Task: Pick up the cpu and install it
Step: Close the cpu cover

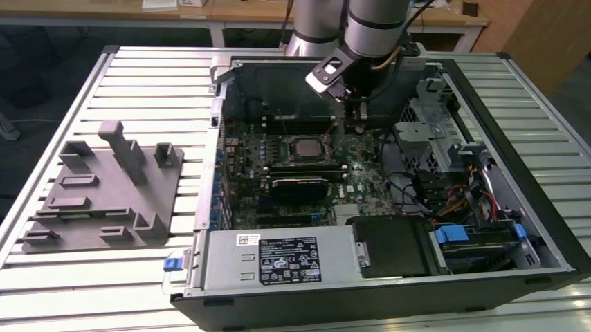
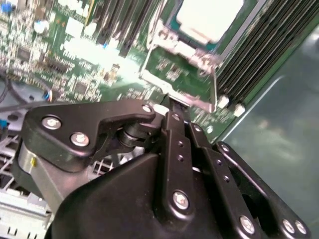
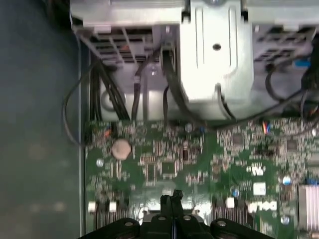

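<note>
At the exterior view's left, a grey fixture tray (image 1: 102,200) lies on the slatted table (image 1: 138,83), with bare slats open all around it. The open computer case (image 1: 369,304) takes the middle and right of the frame, its walls boxing in the green motherboard (image 1: 249,187).

The cpu (image 1: 305,146) sits flat in its socket at the centre of the board, between two banks of black memory sticks (image 1: 300,169). Its silvery top is uncovered.

Just to the right of it and higher in the frame, the claw (image 1: 355,124) hangs over the board. In both wrist views its fingers are pressed together with nothing between them. In the second wrist view the tips of the claw (image 2: 172,102) stand near the socket's metal frame, apart from the cpu (image 2: 209,17). Whether they touch the frame cannot be told.

Farther right, a metal drive cage (image 1: 434,131) and cables crowd the space.
</note>
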